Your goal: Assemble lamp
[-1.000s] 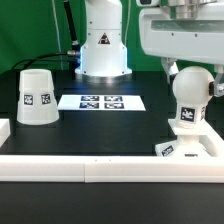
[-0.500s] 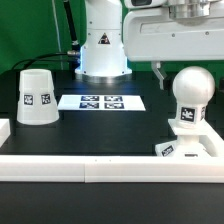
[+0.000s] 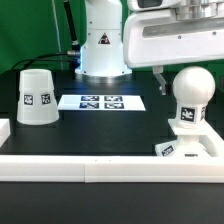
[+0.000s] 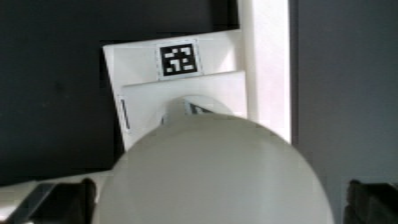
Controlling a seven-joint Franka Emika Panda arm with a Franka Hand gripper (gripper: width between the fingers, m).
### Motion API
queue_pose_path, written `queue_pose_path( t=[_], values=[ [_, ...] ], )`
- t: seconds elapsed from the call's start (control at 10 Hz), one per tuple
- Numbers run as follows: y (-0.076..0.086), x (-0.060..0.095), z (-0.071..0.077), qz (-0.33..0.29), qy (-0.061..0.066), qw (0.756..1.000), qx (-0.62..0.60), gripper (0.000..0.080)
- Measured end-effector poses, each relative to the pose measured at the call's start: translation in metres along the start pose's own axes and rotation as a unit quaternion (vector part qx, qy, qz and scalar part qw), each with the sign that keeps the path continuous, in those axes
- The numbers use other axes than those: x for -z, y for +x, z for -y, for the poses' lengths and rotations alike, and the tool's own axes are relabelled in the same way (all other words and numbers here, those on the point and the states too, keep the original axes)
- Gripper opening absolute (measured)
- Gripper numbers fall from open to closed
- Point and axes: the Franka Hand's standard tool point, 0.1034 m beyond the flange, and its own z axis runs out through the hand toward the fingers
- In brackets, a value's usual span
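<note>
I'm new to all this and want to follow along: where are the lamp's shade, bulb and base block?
shade (image 3: 37, 97): exterior view, middle of its side wall.
bulb (image 3: 191, 84): exterior view, on its round head.
base block (image 3: 188, 148): exterior view, its front side, beside the tag.

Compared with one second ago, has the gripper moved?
Yes. Judged against the bulb, which stayed in place, the gripper turned on the spot without shifting.

The bulb (image 3: 190, 90), shade (image 3: 36, 97) and base (image 3: 196, 147) look like smooth matt white plastic on a matt black table (image 3: 110, 130).
</note>
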Motion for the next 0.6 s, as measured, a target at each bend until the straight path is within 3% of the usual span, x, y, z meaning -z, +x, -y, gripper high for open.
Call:
queue_pose_path(
  t=[0.6],
  values=[
    [-0.0004,-0.0006,0.0002,0.003,-0.012,0.981,0.195,0.0699]
  ],
)
